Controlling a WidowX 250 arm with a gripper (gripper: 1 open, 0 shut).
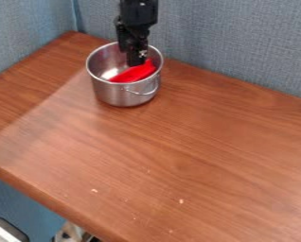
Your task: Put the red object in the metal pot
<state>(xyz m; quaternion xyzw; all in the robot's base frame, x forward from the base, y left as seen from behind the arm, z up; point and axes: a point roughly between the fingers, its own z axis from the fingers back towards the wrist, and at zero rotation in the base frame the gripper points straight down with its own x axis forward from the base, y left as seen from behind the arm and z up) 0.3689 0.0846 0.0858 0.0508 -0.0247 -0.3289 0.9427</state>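
Red plastic, the red object (138, 72) lay inside the metal pot (123, 77), looking light, stiff and smooth, best pinched across its narrow width. Just above hung the gripper (132, 54); whether its jaws were open or closed I could not tell.

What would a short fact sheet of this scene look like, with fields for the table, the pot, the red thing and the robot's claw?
table: brown wooden table, blue wall behind it
pot: shiny metal pot near the table's far edge, small handle toward the camera
red thing: red object lying inside the pot
claw: black gripper pointing down over the pot's opening; whether it is open or shut cannot be told
task state: red object is in the pot
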